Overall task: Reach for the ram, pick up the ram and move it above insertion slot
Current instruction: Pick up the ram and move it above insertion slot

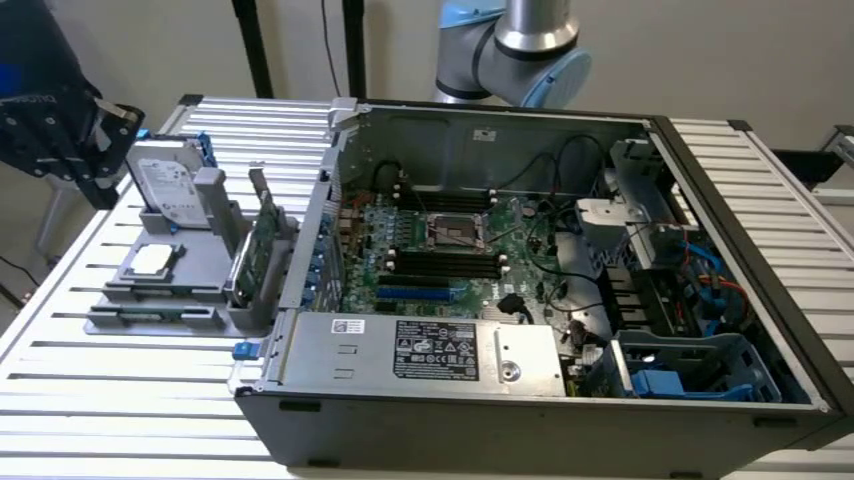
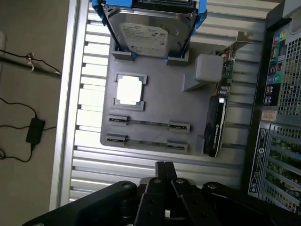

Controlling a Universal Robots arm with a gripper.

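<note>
**A:** What lies under you?

**B:** A silver slatted metal tabletop (image 1: pixel 120 400). A big, open, dark-grey computer case (image 1: pixel 534 425) stands on it, just beside a flat grey plastic tray (image 2: pixel 160 101).

**A:** And your tool?

**B:** My black tool (image 2: pixel 164 167) hangs over the bare slats just beside the tray. Its fingers are pressed together with nothing between them.

**A:** What does the tray hold?

**B:** At the edge farthest from my tool, a silver hard drive (image 2: pixel 148 35) stands upright in a blue bracket. Along the tray's case-side edge, a green expansion card (image 2: pixel 214 127) stands on its edge. Mid-tray, a square silver processor (image 2: pixel 129 89) lies flat.

**A:** Where's the ram?

**B:** The ram (image 2: pixel 143 141) is a long, thin stick standing on edge between small grey end holders. It lies along the tray's edge nearest my tool, apart from it. A second strip runs parallel, just beside it.
</note>
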